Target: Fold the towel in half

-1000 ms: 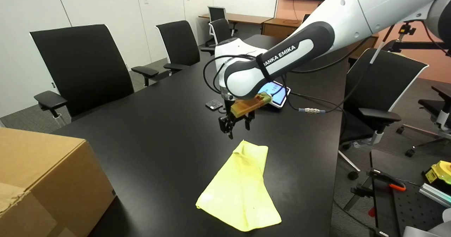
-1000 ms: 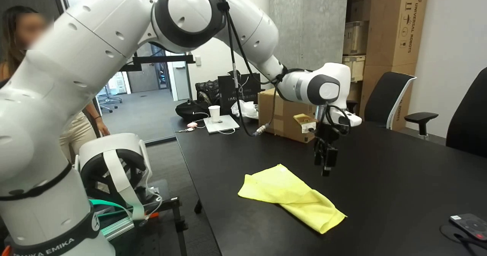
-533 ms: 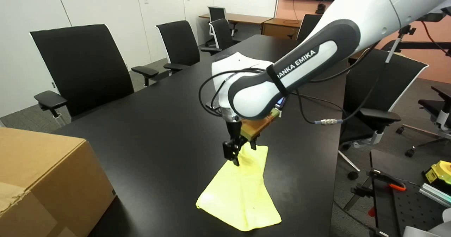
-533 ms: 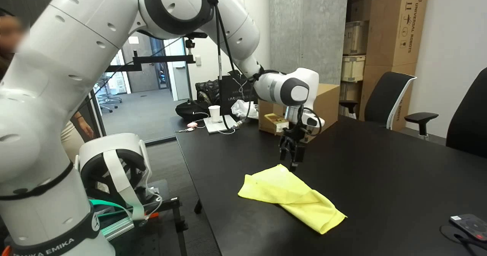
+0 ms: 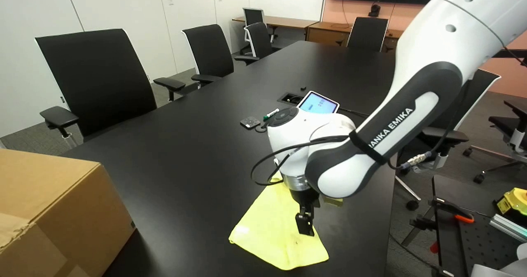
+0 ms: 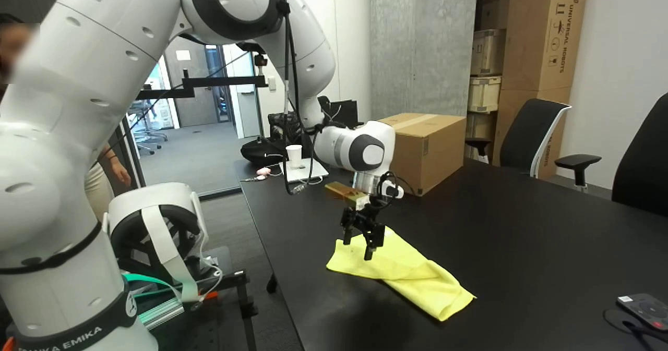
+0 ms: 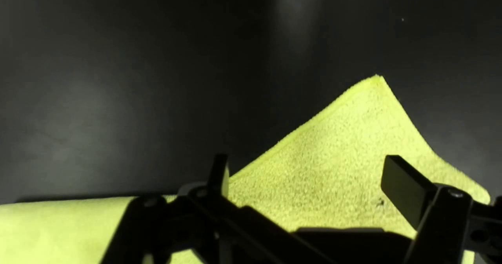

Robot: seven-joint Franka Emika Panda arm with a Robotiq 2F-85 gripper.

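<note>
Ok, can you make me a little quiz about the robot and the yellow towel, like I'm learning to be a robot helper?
1. Pick one. In the wrist view, the robot's hand is:
A) shut tight
B) open
C) out of sight

2. True or false? The whole yellow towel lies on the black table.

3. Fill in the blank. In an exterior view, the tall cardboard box at the back says UNIVERSAL ____.

Key:
1. B
2. True
3. ROBOTS
</note>
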